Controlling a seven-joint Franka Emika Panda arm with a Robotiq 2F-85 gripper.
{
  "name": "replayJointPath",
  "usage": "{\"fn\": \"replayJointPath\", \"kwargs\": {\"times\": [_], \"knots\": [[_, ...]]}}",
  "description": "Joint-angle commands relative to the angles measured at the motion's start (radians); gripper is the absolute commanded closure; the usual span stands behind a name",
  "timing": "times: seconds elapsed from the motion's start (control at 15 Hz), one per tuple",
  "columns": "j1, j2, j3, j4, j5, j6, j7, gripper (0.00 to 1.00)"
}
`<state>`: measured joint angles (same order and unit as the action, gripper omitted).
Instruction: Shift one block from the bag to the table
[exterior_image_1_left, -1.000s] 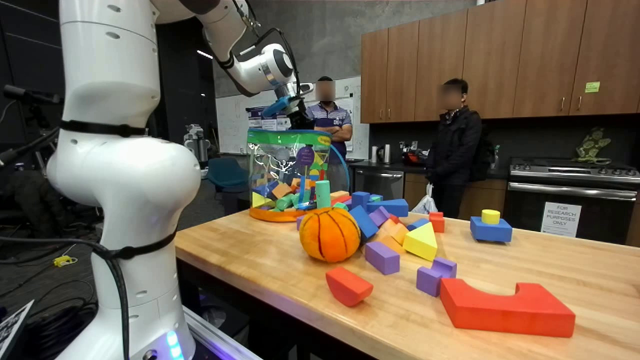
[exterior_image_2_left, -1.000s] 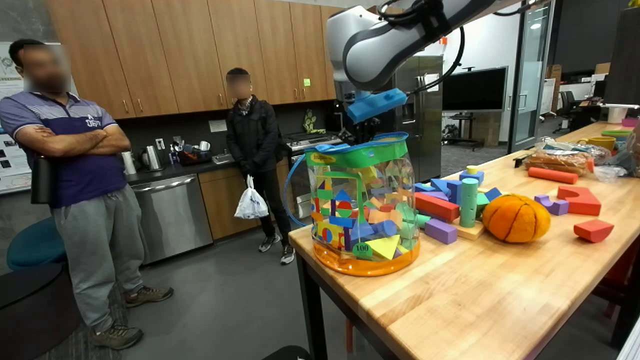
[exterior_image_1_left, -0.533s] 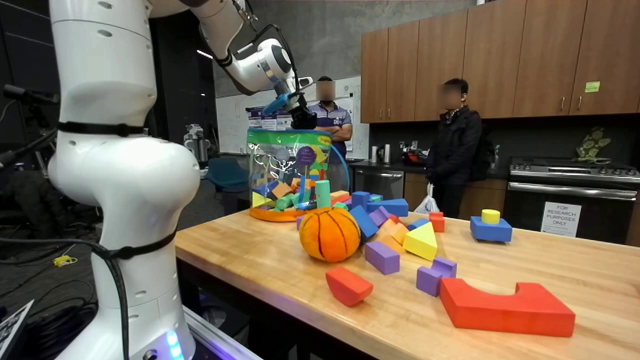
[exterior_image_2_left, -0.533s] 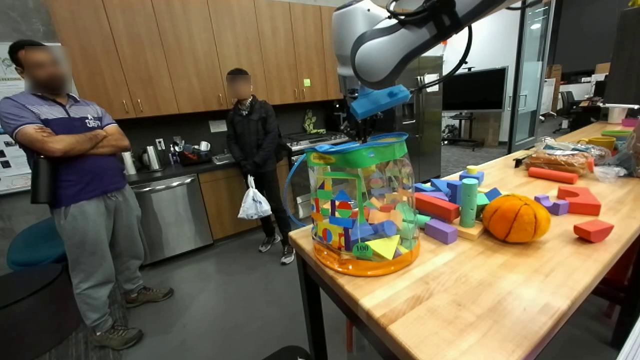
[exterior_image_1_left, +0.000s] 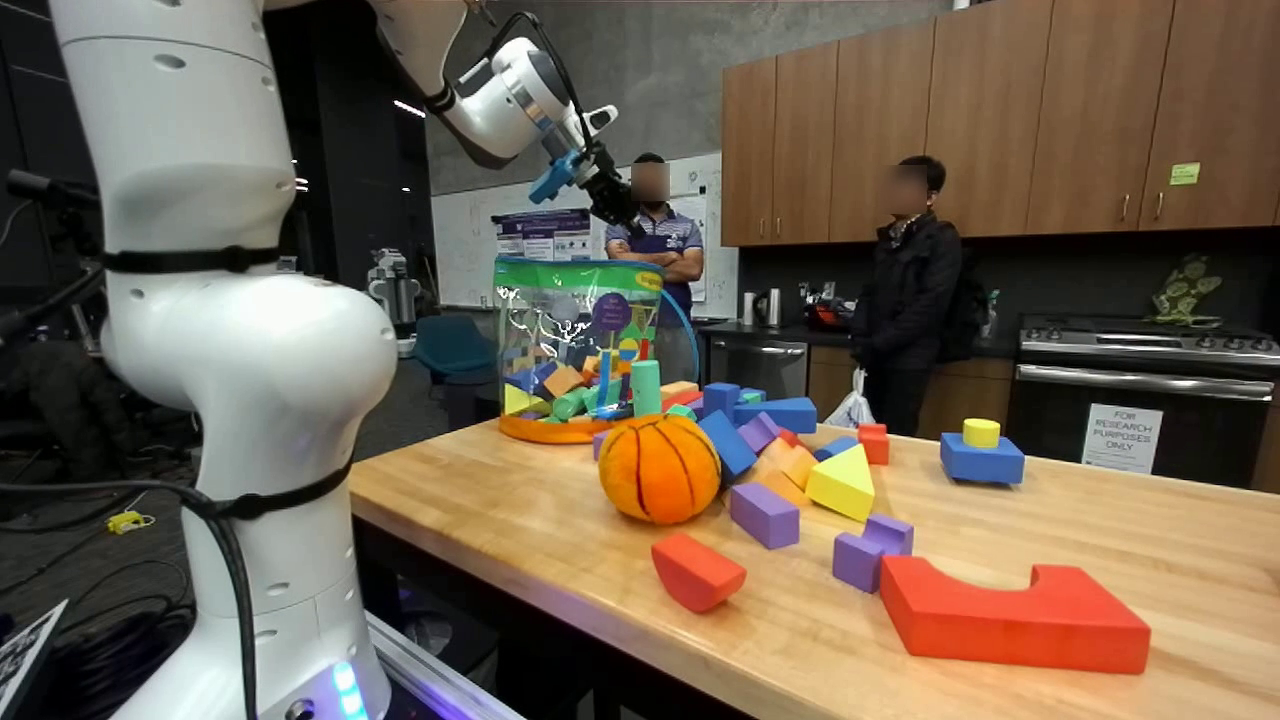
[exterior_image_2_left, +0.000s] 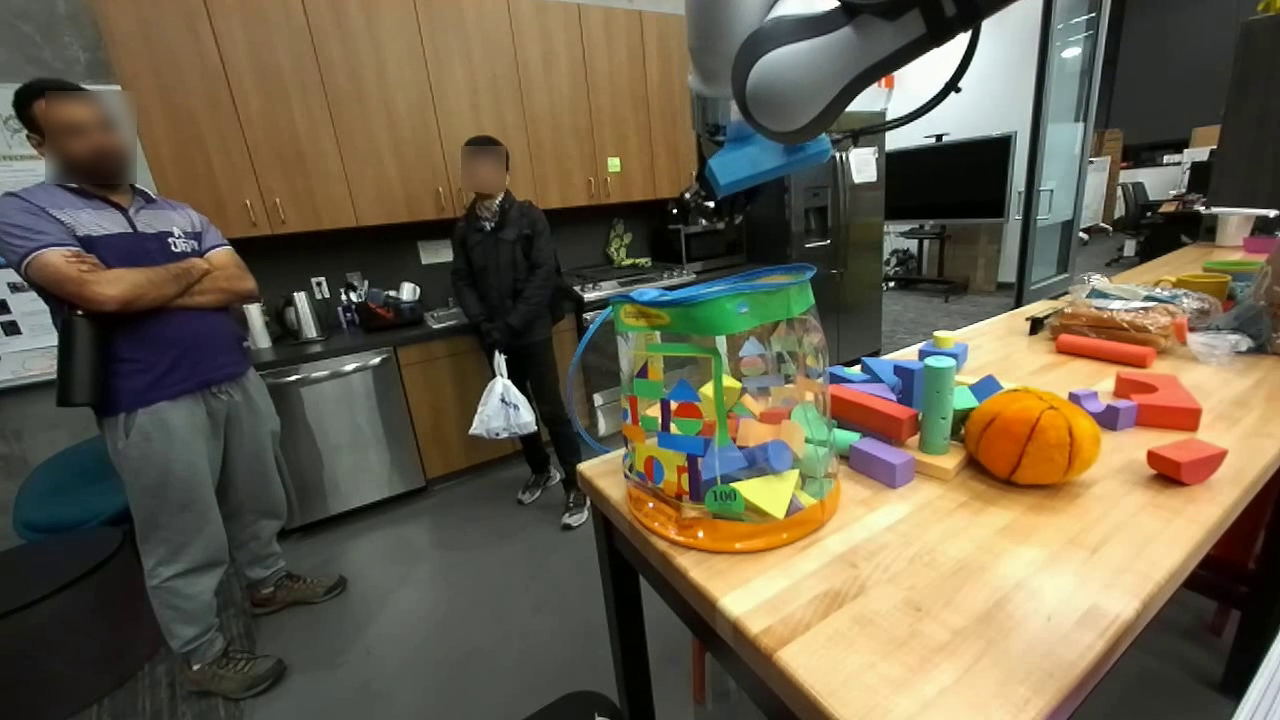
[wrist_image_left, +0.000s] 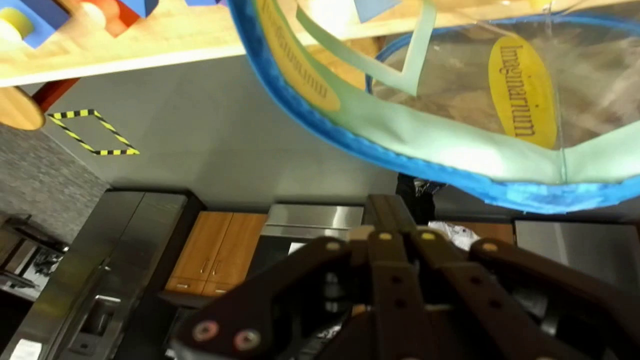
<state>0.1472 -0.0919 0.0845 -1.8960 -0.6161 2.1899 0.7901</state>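
The clear plastic bag (exterior_image_1_left: 535, 325) stands upright on the table's end, with a green band and blue rim at its top and an orange base. Multicoloured blocks show through its wall, including a yellow one (exterior_image_2_left: 720, 393). The bag also shows in an exterior view (exterior_image_2_left: 660, 320), and its blue rim fills the upper right of the wrist view (wrist_image_left: 320, 120). The light wood table (exterior_image_1_left: 470, 500) also shows in an exterior view (exterior_image_2_left: 950, 590). My gripper (exterior_image_1_left: 630, 222) is above the bag's opening, tilted outward. In the wrist view its fingers (wrist_image_left: 390, 212) are together with nothing between them.
An orange ball (exterior_image_1_left: 660, 470) sits beside loose blocks near the bag. A red arch block (exterior_image_1_left: 1010, 620) and a red half-round block (exterior_image_1_left: 698, 572) lie closer to that camera. Two people stand beyond the table. Packaged items (exterior_image_2_left: 1125, 315) lie at the far end.
My gripper has risen from the bag's rim to clear above it and tilted outward. A yellow shape seen high in the bag earlier now shows lower, among the blocks.
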Motion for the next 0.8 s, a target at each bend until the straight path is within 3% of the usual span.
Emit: {"fn": "replayJointPath", "kwargs": {"times": [0.0, 0.13, 0.2, 0.27, 0.53, 0.67, 0.73], "knots": [[-0.037, -0.057, 0.029, -0.041, -0.066, 0.035, 0.070, 1.00], [-0.038, -0.044, 0.033, -0.034, -0.014, 0.000, 0.018, 1.00], [-0.034, -0.027, 0.034, -0.033, 0.031, -0.021, -0.025, 0.74], [-0.043, -0.028, 0.039, -0.017, -0.007, 0.000, 0.017, 0.98], [-0.040, -0.018, 0.042, -0.032, 0.016, -0.007, -0.002, 0.75], [-0.041, -0.017, 0.042, -0.032, 0.016, -0.008, -0.002, 0.74], [-0.041, -0.018, 0.042, -0.032, 0.016, -0.008, -0.002, 0.49]]}}
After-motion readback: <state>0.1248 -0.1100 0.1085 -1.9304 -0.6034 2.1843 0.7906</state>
